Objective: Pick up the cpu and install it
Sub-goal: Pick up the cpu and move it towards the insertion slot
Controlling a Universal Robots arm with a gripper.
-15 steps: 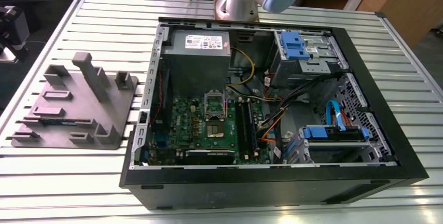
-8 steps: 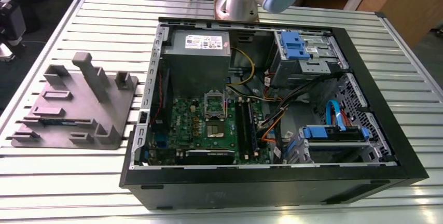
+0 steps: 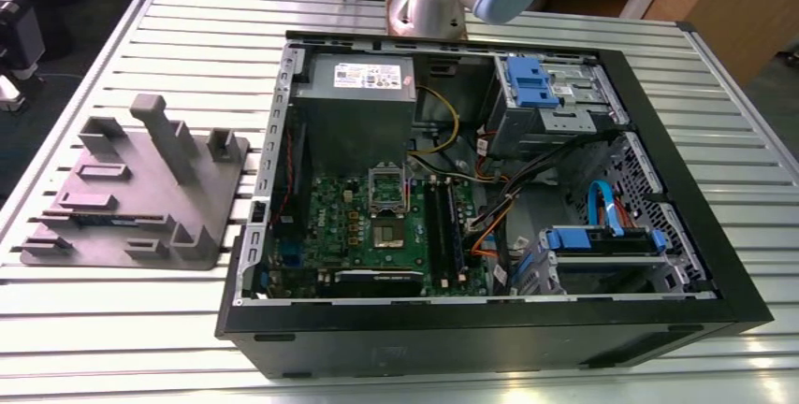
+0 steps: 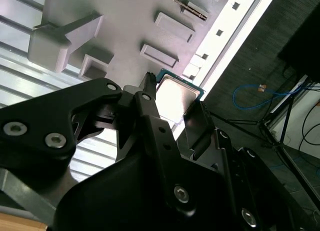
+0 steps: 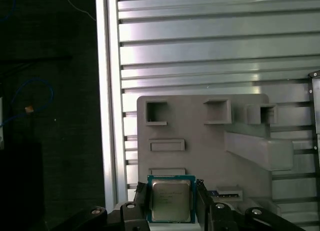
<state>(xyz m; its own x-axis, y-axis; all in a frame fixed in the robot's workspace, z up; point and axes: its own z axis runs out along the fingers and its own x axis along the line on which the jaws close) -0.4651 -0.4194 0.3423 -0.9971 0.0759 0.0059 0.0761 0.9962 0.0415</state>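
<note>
First wrist view is showing you the gripper (image 5: 171,200) clamping the cpu (image 5: 171,201), a small flat square chip with a silver-grey metal top and a thin green edge. The jaws are standing narrow, with one of the black fingers (image 5: 141,197) pressing on each opposite side of the chip. The chip is sitting squarely between them, its metal top facing the camera.

Just beyond the fingertips, the grey plastic tray (image 5: 200,116) with raised blocks and square pockets is lying on the table of silver aluminium slats (image 5: 200,41). The chip is hanging clear of the tray.

In the second wrist view you are seeing the same grip from the side. The cpu (image 4: 176,93) is sitting between the fingers (image 4: 150,111), with the tray (image 4: 130,21) spreading out past the jaws.

In the exterior view, the grey arm (image 3: 437,2) is rising behind the open black computer case (image 3: 500,329). The green motherboard (image 3: 362,226) is lying inside the case, and the tray (image 3: 231,198) is sitting on the exterior view's left of it.
</note>
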